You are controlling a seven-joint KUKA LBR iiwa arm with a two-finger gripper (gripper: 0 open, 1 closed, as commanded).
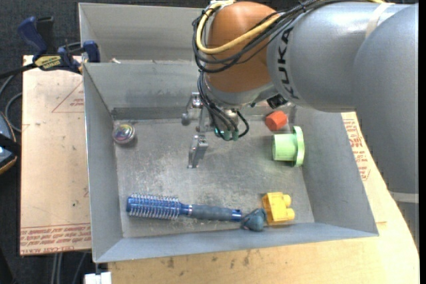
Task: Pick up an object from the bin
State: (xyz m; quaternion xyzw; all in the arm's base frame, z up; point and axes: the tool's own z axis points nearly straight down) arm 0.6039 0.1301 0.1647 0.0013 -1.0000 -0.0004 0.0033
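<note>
Silvery ball (124, 134) left of gripper (197, 147), well apart.

The bin (100, 143) is showing grey sheet metal, matt, with its floor looking scuffed and rough with pale scratches. The arm (346, 56) is wearing a smooth grey shell with a soft sheen. Its cover (239, 43) is looking like smooth orange-brown plastic, slightly glossy, and smooth-jacketed yellow and black cables (216, 50) are lying over it. The gripper (196, 157) is showing bare, dull metal. The brush (180, 210) is looking like blue plastic, bristly at its head. The block (277, 207) is shining as smooth yellow plastic, the green roll (287, 145) is looking matt, and the small ball (124, 134) is gleaming glossily.
</note>
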